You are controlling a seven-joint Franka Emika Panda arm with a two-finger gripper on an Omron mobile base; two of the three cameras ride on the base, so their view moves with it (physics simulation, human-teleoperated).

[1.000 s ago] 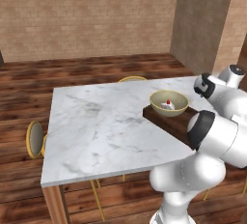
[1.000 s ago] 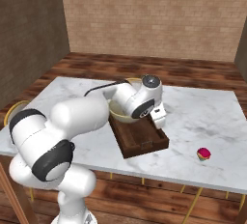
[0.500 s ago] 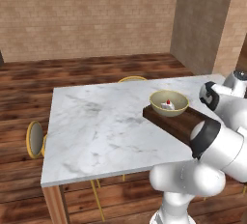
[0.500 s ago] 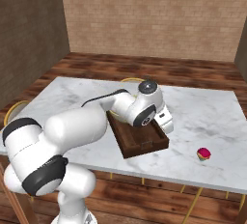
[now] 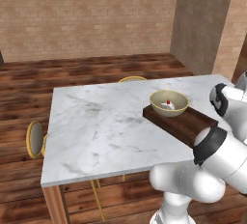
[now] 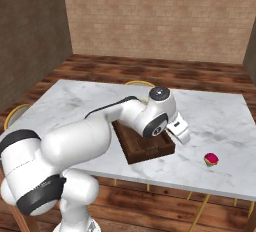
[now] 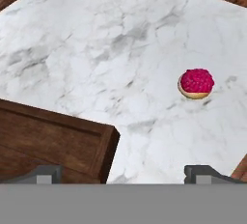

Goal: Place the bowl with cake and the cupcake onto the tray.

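The tan-yellow bowl with cake (image 5: 169, 103) stands on the far end of the dark brown tray (image 5: 181, 122), the white slice with its red dot inside. In the right base view my arm hides the bowl and covers part of the tray (image 6: 145, 148). My gripper (image 6: 183, 137) hangs just off the tray's right edge, pointing down toward the marble. The cupcake (image 6: 211, 159) sits alone on the table to the right of it, a short gap away. In the hand view the cupcake (image 7: 196, 83) lies ahead on the right, the tray corner (image 7: 58, 141) at lower left, and my gripper (image 7: 125, 174) is open and empty.
The white marble table (image 5: 96, 126) stretches wide to the left of the tray. A yellow chair (image 5: 132, 79) is tucked in at the far side and another (image 5: 34, 138) at the left end. The table's near edge runs close to the cupcake.
My hand has swung from over the bowl and tray to the right, past the tray's edge toward the cupcake. The bowl stays on the tray; the cupcake has not moved.
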